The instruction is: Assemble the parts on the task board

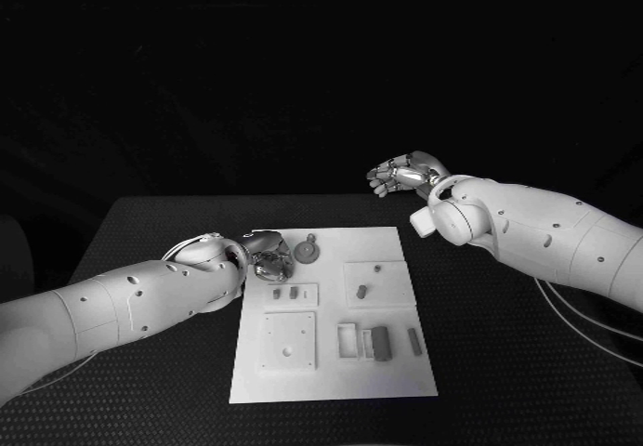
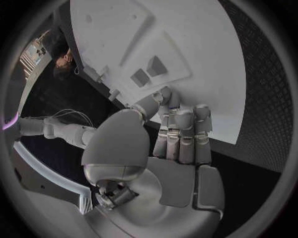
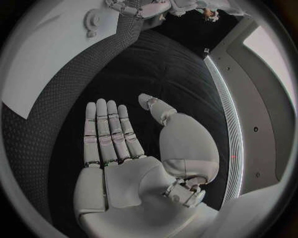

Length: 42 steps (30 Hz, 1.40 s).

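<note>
The white task board (image 1: pixel 335 372) lies in the middle of the black table. My left hand (image 1: pixel 266 256) rests at its far left corner, fingers curled nearly shut, most likely on something. A round grey part (image 1: pixel 308 249) lies just right of that hand. Two small grey blocks (image 1: pixel 285 293) stand in a square recess, and they appear beyond the fingertips in the left wrist view (image 2: pixel 148 72). Another small part (image 1: pixel 360 292) stands in the right-hand plate, and longer grey pieces (image 1: pixel 381 341) lie near the front. My right hand (image 1: pixel 406 173) is raised beyond the board's far right corner, flat and empty (image 3: pixel 111 134).
Bare black table (image 1: pixel 522 372) surrounds the board on all sides. The right wrist view takes in the board's corner (image 3: pixel 49 54), the round part (image 3: pixel 93 20) and my left hand (image 3: pixel 133 9) beyond a stretch of table.
</note>
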Available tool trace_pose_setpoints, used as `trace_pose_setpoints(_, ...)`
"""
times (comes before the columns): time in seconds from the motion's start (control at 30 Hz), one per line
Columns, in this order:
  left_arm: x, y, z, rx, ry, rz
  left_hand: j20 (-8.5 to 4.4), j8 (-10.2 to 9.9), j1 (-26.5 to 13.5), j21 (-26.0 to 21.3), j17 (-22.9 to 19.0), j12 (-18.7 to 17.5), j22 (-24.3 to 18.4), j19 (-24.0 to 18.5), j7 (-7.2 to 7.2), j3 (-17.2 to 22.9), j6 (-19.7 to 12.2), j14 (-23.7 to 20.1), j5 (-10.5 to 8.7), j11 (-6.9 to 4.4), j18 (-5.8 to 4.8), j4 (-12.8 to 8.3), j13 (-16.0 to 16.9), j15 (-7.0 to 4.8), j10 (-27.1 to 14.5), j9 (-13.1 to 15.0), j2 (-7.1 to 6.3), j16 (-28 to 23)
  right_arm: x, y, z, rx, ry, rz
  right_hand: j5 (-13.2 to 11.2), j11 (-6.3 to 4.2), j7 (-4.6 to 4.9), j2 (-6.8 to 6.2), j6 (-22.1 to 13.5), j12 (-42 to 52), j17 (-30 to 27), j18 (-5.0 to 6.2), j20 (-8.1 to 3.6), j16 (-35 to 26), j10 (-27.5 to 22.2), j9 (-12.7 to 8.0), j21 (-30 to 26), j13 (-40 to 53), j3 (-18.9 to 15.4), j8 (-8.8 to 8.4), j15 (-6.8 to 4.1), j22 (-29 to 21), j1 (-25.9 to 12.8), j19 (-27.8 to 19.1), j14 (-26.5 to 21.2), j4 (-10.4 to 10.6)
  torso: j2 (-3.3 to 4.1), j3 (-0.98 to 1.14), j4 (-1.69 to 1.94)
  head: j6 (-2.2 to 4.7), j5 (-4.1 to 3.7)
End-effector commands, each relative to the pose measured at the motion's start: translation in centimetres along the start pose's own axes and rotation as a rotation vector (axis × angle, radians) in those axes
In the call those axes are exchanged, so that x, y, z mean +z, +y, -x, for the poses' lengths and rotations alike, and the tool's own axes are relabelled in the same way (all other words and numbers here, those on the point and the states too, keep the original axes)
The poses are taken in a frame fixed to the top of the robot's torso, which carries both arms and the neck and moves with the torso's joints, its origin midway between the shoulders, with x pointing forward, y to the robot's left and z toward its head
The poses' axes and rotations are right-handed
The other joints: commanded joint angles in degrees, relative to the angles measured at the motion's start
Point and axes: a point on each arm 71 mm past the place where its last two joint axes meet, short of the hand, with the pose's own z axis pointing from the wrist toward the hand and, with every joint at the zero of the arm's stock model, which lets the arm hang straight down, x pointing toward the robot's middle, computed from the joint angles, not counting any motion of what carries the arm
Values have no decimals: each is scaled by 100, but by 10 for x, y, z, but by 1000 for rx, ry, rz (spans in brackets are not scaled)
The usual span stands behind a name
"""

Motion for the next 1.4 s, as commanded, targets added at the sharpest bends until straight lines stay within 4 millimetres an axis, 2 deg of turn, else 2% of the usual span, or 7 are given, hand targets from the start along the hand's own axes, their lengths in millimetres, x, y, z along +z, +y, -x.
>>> trace_pose_setpoints(0.03,-2,4,-8,-6,45,16,-305,-67,-5,-1,-13,-29,95,-2,41,28,-75,-25,-28,20,77,5,-26,11,-63,-28,9,16,0,1,-1,-2,14,9,19,41,30,15,-2,-35,8,86,10,-30,-3,-10,-24,-7,-9,-10,-1,9,-35,-3,-59,23,-2,2,3,-3,-6)
trace_pose_setpoints(0.37,-2,6,-8,-15,51,28,-258,-256,64,-20,-50,-44,98,-42,69,27,-459,-85,-55,68,80,6,-66,58,-190,-139,-92,16,0,0,0,-2,13,8,20,42,30,11,-5,-37,7,86,10,-32,-6,-11,-28,-8,-10,-11,0,11,-34,-6,-62,20,-1,-4,3,-4,-11)
trace_pose_setpoints(0.73,-4,13,-6,-14,39,49,-241,-289,85,-23,-63,-35,100,-51,68,22,-550,-104,-67,84,86,7,-78,74,-229,-172,-109,26,0,0,1,-4,12,5,20,43,31,12,-6,-38,8,86,10,-34,-7,-11,-31,-8,-10,-12,0,14,-32,-7,-64,18,0,-2,-1,-2,-3)
trace_pose_setpoints(1.0,-7,32,0,-28,9,93,-239,-297,96,-21,-67,-23,100,-48,72,21,-575,-106,-68,81,89,8,-76,72,-219,-182,-121,30,-1,-3,2,-106,68,4,-47,40,32,14,-8,-35,14,86,3,-32,-3,-12,-44,-6,21,-9,-1,38,66,1,-62,-66,-1,-7,1,14,-8)
trace_pose_setpoints(1.23,-13,63,18,-277,-69,186,-187,-331,-195,-128,-112,-63,54,-140,185,-74,-697,-181,-73,142,63,95,-120,134,-388,-221,-162,-12,-5,-9,-4,-382,199,33,-347,1,-15,79,9,12,42,86,-20,7,87,-6,-43,14,109,11,-31,78,366,113,16,-294,-7,10,-8,63,-36)
trace_pose_setpoints(1.33,-16,70,25,-394,-115,201,-126,-319,-340,-285,-187,-31,-7,-275,228,-83,-727,-326,-114,184,31,143,-138,176,-463,-229,-160,-136,-7,-12,-5,-478,230,37,-514,-19,-36,61,-10,23,75,86,-54,71,143,-10,-5,19,177,5,-85,95,502,261,142,-340,-2,0,-10,91,-67)
trace_pose_setpoints(1.4,-18,73,32,-494,-146,207,-125,-288,-439,-343,-244,-7,-32,-296,213,-109,-708,-392,-258,161,24,197,-130,157,-427,-223,-157,-224,-9,-14,-4,-532,248,33,-648,-61,-51,41,-4,31,117,86,-115,146,253,-10,48,38,252,13,-168,103,590,456,307,-342,1,-7,-4,103,-98)
